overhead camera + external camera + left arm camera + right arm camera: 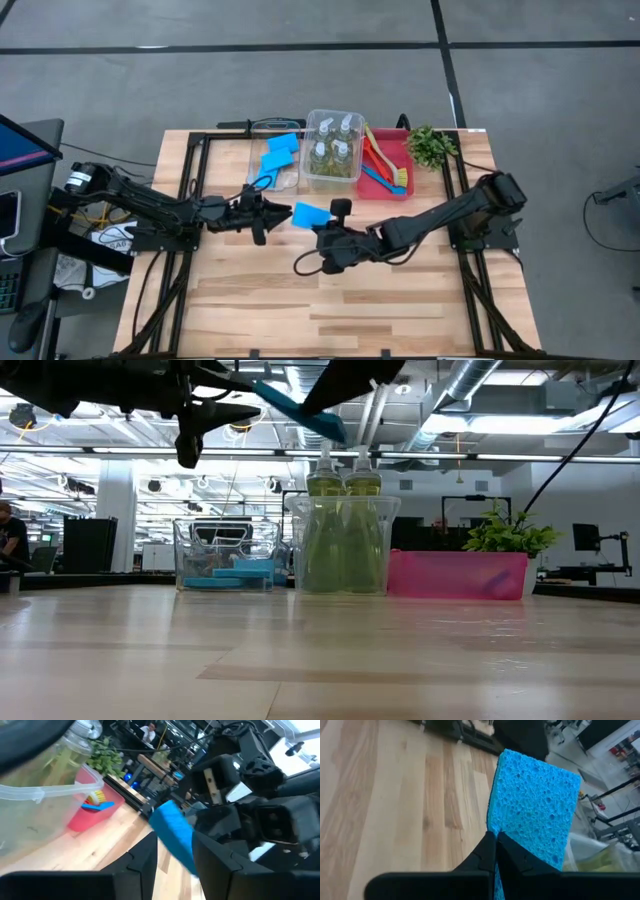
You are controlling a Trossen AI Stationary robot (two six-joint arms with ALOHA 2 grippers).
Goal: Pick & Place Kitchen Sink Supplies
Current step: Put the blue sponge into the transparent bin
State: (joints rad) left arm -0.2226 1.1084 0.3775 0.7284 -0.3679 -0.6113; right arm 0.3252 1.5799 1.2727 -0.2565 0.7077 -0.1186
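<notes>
While the left gripper [283, 214] is pinching one edge of a blue sponge [311, 214] above the table's middle, the right gripper [322, 232] is holding the sponge's opposite edge. Wide bare wood is lying open on the near side of the table [330, 310]. At the far edge are sitting a clear bin with more sponges [281, 150], a tub of bottles [333, 146] and a red bin of brushes [385, 170]. Behind is stretching an open workshop.
</notes>
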